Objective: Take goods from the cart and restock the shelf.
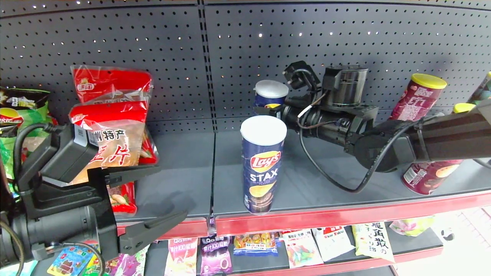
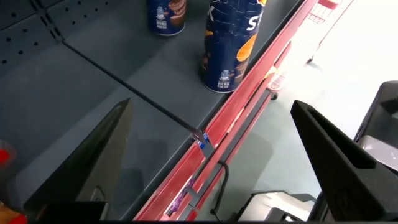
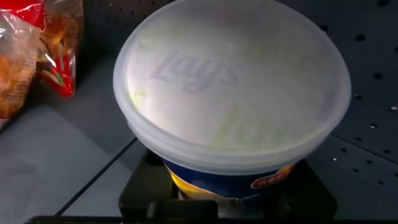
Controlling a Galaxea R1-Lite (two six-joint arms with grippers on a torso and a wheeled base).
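Note:
A blue chip can (image 1: 263, 165) with a white lid stands upright near the front of the grey shelf (image 1: 184, 168). Behind it, close to the pegboard, is a second blue can (image 1: 271, 94); my right gripper (image 1: 268, 109) is shut on its side just below the lid. In the right wrist view that can's lid (image 3: 233, 84) is close up, with dark fingers (image 3: 155, 193) on either side of the body. The front can hides its base. My left gripper (image 1: 153, 199) hangs open in front of the shelf's red edge at the left; nothing is between its fingers (image 2: 109, 155).
Red snack bags (image 1: 111, 126) lean at the shelf's left, with a green bag (image 1: 15, 115) beyond them. Maroon cans (image 1: 418, 97) (image 1: 429, 176) sit at the right. Bare shelf lies between the bags and the front can (image 2: 230, 43). Small packets (image 1: 268, 245) line the lower shelf.

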